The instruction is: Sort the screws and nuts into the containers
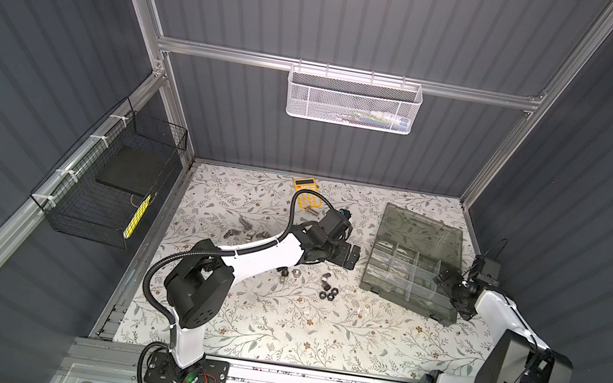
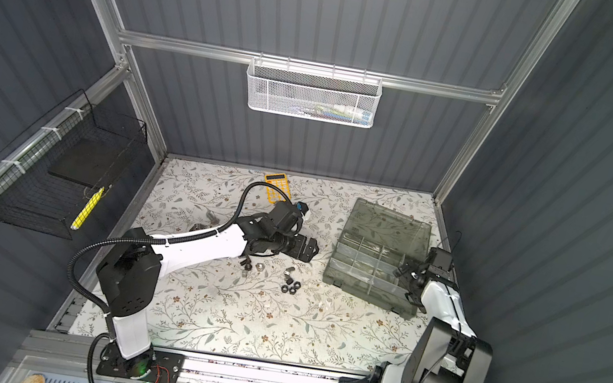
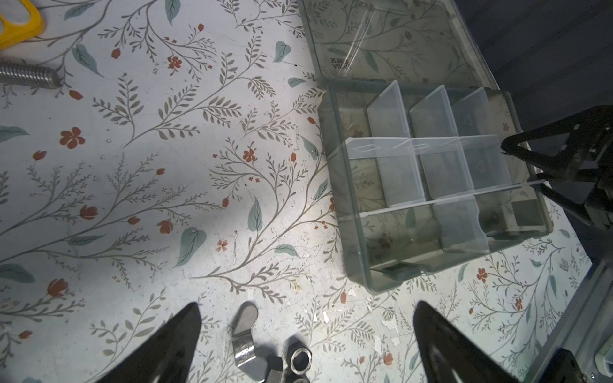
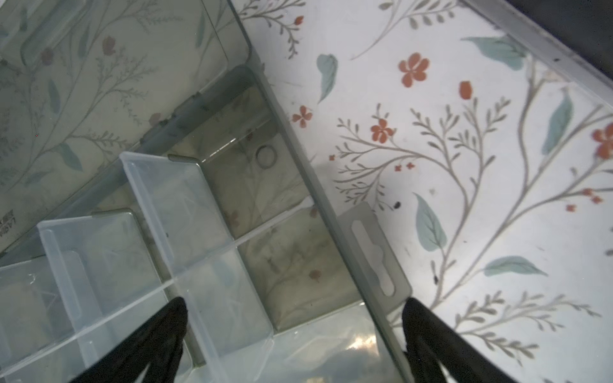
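My left claw (image 3: 306,308) is wide open and empty, hanging over the middle of the floral-print table (image 1: 273,330), just beside the black hex nuts (image 1: 326,292) and a silver wing nut (image 3: 243,335). My right claw (image 4: 295,301), spread wide too with nothing in it, is over the smoky grey translucent plastic organizer box (image 1: 396,298) near the table's right edge. One silver threaded screw (image 3: 26,76) lies toward the far edge.
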`<state>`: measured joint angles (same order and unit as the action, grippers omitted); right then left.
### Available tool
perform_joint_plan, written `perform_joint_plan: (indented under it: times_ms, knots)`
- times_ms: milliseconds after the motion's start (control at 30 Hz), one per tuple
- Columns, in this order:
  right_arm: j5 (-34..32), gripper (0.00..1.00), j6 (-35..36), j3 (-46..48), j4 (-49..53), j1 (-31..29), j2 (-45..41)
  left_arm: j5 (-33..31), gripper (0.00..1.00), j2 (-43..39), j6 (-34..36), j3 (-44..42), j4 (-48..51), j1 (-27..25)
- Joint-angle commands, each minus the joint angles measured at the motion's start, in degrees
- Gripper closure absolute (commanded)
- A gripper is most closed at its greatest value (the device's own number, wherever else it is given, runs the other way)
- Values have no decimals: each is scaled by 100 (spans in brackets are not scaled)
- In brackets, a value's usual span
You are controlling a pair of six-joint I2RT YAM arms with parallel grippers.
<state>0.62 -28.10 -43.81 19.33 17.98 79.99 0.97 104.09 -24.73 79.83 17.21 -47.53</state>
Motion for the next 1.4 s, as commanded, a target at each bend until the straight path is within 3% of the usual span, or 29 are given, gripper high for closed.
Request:
perform_joint_plan:
  times_ms: [0,433,833,1033,1167,1367]
  knots:
    - [-82,1,226,-346,100,-316,330,142,0,-332,-98,-149,74,164]
    - [-1076,1,1175,-1982,421,-1393,1653,474,0,-721,-313,-684,10,768]
    - [-874,1,1311,-2637,623,-1900,2097,369,0,-943,-203,-776,120,956]
    - [-1027,1,1182,-2552,886,-1811,1510,567,0,-914,-212,-773,61,955]
    - [-1101,1,916,-2245,996,-1338,1080,748,0,-864,-308,-742,4,956]
    - [-285,1,626,-1927,844,-411,1265,896,0,-794,-346,-717,-59,954]
